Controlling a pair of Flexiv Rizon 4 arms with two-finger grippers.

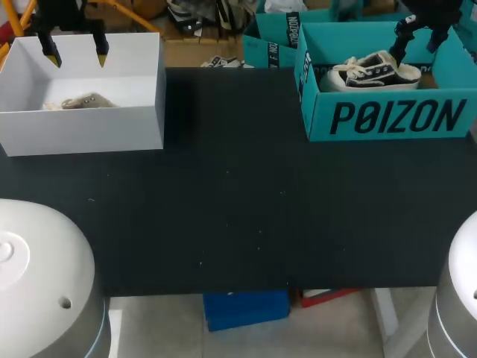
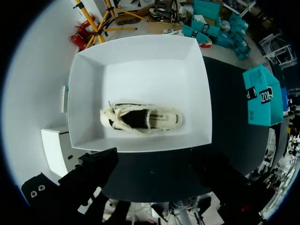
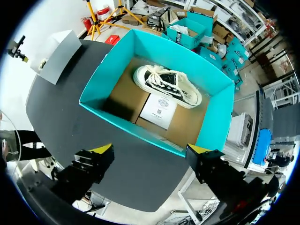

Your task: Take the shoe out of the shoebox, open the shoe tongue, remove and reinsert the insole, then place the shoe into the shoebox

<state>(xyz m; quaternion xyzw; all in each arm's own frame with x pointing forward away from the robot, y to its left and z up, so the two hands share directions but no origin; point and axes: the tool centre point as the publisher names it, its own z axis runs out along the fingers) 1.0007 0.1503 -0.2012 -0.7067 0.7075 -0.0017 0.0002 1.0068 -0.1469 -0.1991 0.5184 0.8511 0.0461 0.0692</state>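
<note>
A white shoebox (image 1: 82, 123) stands at the table's far left with a cream shoe (image 1: 78, 101) lying in it. My left gripper (image 1: 74, 52) hangs open above that box; in the left wrist view the cream shoe (image 2: 140, 119), dark inside, sits upright straight below the open left gripper (image 2: 154, 173). At the far right a teal shoebox (image 1: 395, 115) holds a black-and-white sneaker (image 1: 373, 71). My right gripper (image 1: 417, 37) hovers open over it. In the right wrist view the sneaker (image 3: 166, 86) rests at the box's far side, ahead of the right gripper (image 3: 150, 152).
A white card (image 3: 161, 110) lies on the teal box's brown floor beside the sneaker. Black table surface (image 1: 238, 201) stretches between the two boxes. My arms' white bases (image 1: 37, 283) sit at the near corners.
</note>
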